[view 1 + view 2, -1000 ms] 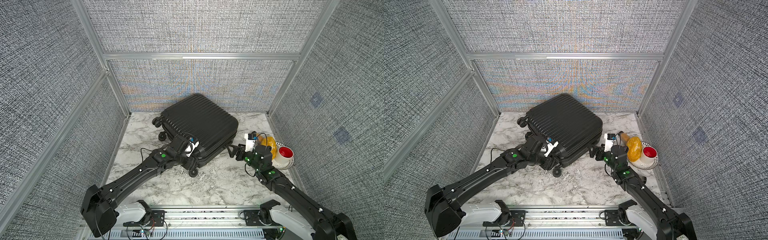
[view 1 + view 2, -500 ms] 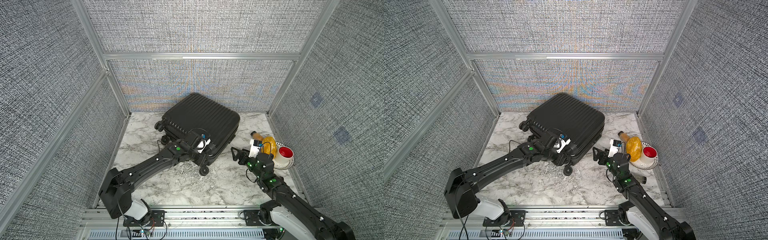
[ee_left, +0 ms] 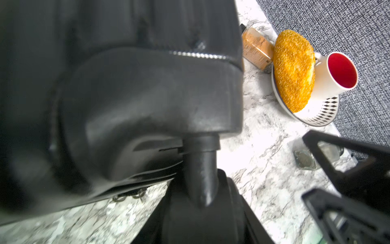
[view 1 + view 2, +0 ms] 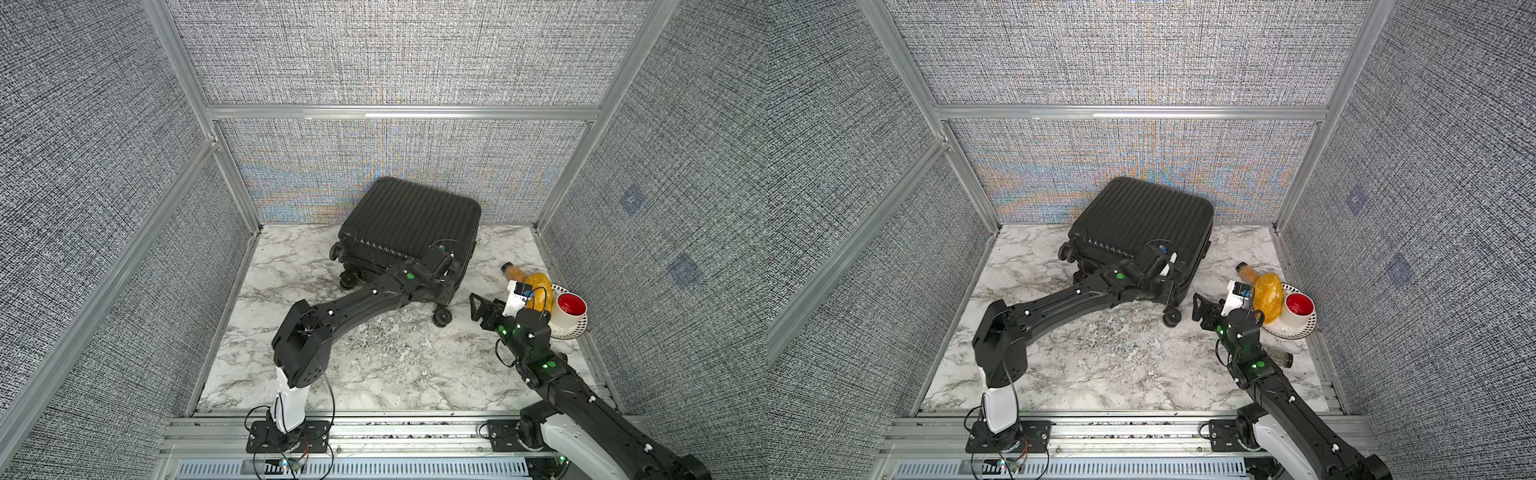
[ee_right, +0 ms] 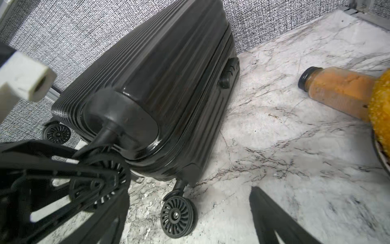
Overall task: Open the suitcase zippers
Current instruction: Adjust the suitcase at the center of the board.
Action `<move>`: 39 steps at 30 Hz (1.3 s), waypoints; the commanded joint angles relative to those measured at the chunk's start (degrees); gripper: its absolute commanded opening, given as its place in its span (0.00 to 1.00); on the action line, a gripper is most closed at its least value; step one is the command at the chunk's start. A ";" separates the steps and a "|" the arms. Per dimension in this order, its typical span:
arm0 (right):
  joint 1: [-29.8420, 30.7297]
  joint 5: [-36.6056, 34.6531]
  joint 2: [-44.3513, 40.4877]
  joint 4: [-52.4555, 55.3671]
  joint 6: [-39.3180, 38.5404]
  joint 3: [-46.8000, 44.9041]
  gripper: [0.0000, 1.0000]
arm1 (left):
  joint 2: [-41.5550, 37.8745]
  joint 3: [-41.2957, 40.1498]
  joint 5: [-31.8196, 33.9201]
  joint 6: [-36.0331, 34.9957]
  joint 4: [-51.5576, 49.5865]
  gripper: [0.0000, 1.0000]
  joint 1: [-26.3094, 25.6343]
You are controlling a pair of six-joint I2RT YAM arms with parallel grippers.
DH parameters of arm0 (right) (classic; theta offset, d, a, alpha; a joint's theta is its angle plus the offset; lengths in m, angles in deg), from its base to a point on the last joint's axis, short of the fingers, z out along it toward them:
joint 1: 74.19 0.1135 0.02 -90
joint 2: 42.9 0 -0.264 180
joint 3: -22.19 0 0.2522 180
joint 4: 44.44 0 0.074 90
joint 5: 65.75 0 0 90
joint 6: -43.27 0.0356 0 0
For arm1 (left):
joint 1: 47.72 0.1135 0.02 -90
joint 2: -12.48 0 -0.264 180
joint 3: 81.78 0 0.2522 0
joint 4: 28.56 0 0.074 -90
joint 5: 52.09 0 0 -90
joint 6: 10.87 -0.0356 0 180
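In both top views the suitcase [image 4: 411, 224] lies flat on the marble tabletop [image 4: 374, 365] at centre frame, its far edge close to the back wall and its shells shut. The left gripper [image 4: 448, 283] is tucked against the case's lower right corner, just above the free wheel [image 4: 442, 318]. The right gripper [image 4: 473, 306] hovers at right of centre, jaws spread wide and empty, apart from the case. In the left wrist view a caster stem [image 3: 200, 164] drops from the corner housing into the gripper, and a short dotted line glints along the housing's edge. In the right wrist view the left arm's fingers [image 5: 63, 169] are pinched on a caster wheel [image 5: 99, 175]. The seam runs closed along the side past a dark block [image 5: 229, 71] (handle or lock, I cannot tell), and no pull is discernible. The step in hand looks like bracing or turning the case by that wheel, with unzipping not begun. Next, the right gripper must find a pull on the seam, narrow onto it and draw it along the track while the left holds the case firm.
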 commanded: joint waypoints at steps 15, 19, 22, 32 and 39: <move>0.44 13.67 0.13 -5.05 -5.40 0.65 0.91 | -37.62 -26.62 27.49 -15.99 -1.00 0.97 13.88; 4.01 14.28 2.03 -0.38 -8.97 5.19 0.91 | -37.28 -26.55 19.38 -21.88 -3.77 0.97 24.18; 6.80 14.05 1.83 3.07 -11.42 8.48 0.91 | -34.58 -24.99 12.16 -25.90 -4.32 0.97 29.91; 9.02 13.48 -1.72 9.70 -14.72 12.53 0.90 | -22.95 -15.28 -3.95 -30.91 -6.47 0.93 38.72; 9.03 13.32 -2.11 10.01 -13.84 12.07 0.89 | -17.12 -12.09 -2.77 -33.16 -8.72 0.88 40.45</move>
